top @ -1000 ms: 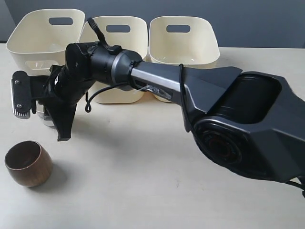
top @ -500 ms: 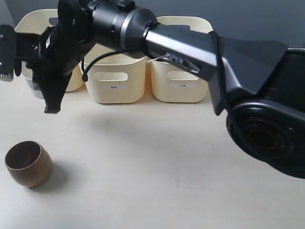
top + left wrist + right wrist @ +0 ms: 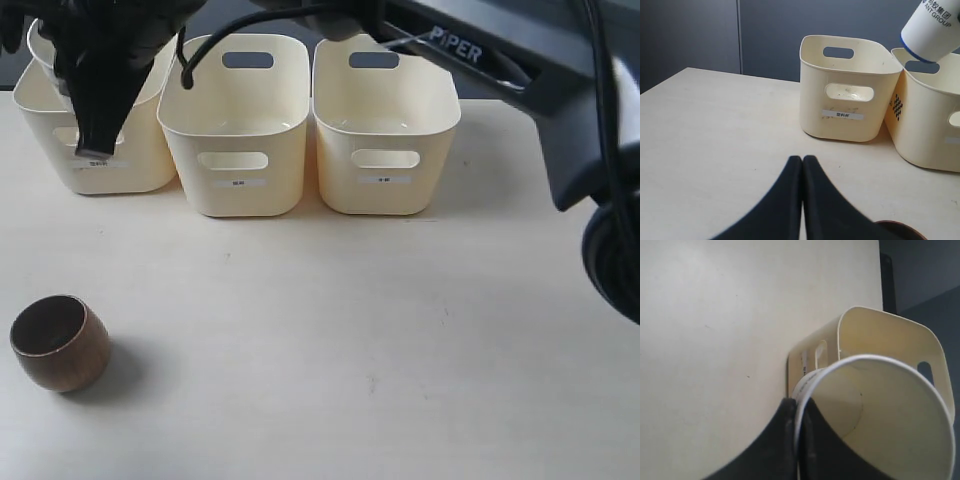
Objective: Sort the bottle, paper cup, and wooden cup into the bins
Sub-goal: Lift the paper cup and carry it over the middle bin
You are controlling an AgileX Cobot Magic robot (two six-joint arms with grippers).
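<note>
Quick count: three cream plastic bins stand in a row at the back of the table (image 3: 350, 330). There's a left-end bin (image 3: 40, 130), a middle bin (image 3: 240, 195) and a right-end bin (image 3: 385, 195), each with oval handle cut-outs and a small label on the front. Then one paper cup (image 3: 880, 425), one wooden cup (image 3: 58, 343), and two grippers.

The right arm (image 3: 480, 55) reaches across the whole row. The right gripper (image 3: 797, 407) is up in the air over the left-end bin, pinching the paper cup's rim with one finger inside and one outside. The cup hangs tilted above the bin, not in it. It's white with a blue band and printed lettering on the side.

The wooden cup sits upright on the table well in front of the left-end bin, with nothing touching it. The left gripper (image 3: 802, 165) is held back from that cup, facing the left-end bin. Its two black fingers are pressed together with nothing between them.
</note>
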